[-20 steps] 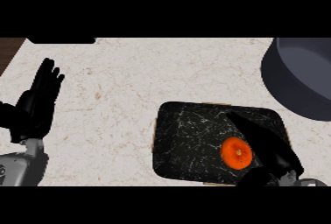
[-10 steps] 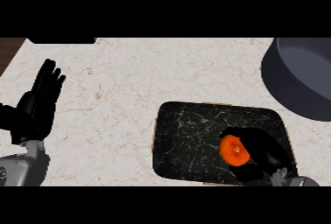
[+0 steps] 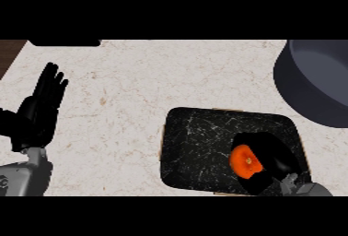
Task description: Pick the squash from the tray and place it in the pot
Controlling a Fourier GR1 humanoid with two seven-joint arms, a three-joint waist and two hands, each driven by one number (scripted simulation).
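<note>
The counter point(image 3: 149, 83) is pale, speckled stone. A black marbled tray point(image 3: 204, 138) lies flat on it toward the lower right. A dark grey pot point(image 3: 316, 83) stands at the right edge, close to the tray. A dark object point(image 3: 65, 42), perhaps an appliance base, sits at the top left.

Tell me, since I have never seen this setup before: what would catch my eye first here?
The bright orange squash stands out at once, lying on the dark marbled tray at lower right, with the black right hand curled round it. At the upper right edge sits the big dark pot, partly cut off. At far left the left hand rests open, fingers up, over the pale counter.
</note>
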